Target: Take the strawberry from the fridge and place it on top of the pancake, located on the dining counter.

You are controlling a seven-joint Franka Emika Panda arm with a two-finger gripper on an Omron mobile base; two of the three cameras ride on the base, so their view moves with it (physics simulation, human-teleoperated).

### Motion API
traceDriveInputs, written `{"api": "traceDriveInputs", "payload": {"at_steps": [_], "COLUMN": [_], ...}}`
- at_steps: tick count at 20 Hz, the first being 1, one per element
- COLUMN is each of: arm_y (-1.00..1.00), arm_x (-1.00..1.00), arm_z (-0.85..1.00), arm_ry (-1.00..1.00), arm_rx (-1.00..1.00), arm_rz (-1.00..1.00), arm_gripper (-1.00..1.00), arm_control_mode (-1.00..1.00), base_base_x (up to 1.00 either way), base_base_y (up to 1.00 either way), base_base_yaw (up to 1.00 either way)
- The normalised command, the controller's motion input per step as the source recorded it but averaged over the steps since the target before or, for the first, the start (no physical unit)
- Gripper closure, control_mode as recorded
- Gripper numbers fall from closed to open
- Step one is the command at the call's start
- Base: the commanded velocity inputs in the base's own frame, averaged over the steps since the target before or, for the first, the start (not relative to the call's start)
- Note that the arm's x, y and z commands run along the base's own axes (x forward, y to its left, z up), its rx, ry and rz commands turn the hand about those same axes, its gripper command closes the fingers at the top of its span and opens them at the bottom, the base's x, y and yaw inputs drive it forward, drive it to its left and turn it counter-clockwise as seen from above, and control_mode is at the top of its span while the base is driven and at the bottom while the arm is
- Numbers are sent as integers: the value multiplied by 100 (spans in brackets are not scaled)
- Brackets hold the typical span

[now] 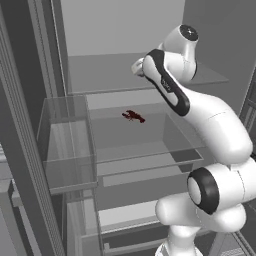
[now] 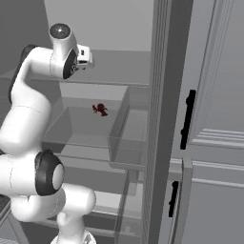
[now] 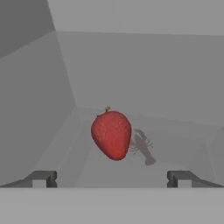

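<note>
1. Inside the fridge (image 1: 125, 30), doors open: pale grey interior w/ glass shelves, clear bins on the door at the side.
2. Hand view: strawberry (image 3: 111, 134) sits dead centre, bright red, rounded top tapering to a blunt tip at the bottom, faint seed texture, tiny stub of stem on top. Lies on a glass shelf (image 3: 175, 144).
3. Seen thru the glass just beside the strawberry, lower right of it: a greyed-out lobster-like shape (image 3: 143, 146). Same thing in the base views is a small dark red lobster-shaped item (image 1: 133, 116) on the shelf below, in a clear-walled compartment, well apart from the arm.
4. Strawberry itself can't be made out in either base view, hidden behind the wrist there.
5. Gripper (image 3: 111, 178): jaws wide apart, nothing between them. Both fingertips (image 3: 41, 178) low in the hand view, one either side of the strawberry, not touching it; fruit is ahead of the tips.
6. Arm reaches up to the upper shelf level, wrist at the shelf's front edge in both base views.
</note>
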Motion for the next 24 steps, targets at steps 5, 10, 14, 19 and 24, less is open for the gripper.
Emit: {"api": "traceDriveInputs", "payload": {"at_steps": [5,10,14,19,24], "arm_y": [14,0,0,0,9], "arm_x": [53,48,6,-1,0], "arm_z": [-11,-8,-7,-13,-24], "arm_ry": [1,1,0,0,0], "arm_rx": [-1,0,0,-1,-4], "arm_rz": [0,0,0,0,0], "arm_gripper": [-100,-100,-100,-100,100], "arm_control_mode": [-100,-100,-100,-100,-100], "base_base_x": [0,0,0,0,0], "base_base_y": [0,0,0,0,0], "base_base_yaw": [0,0,0,0,0]}}
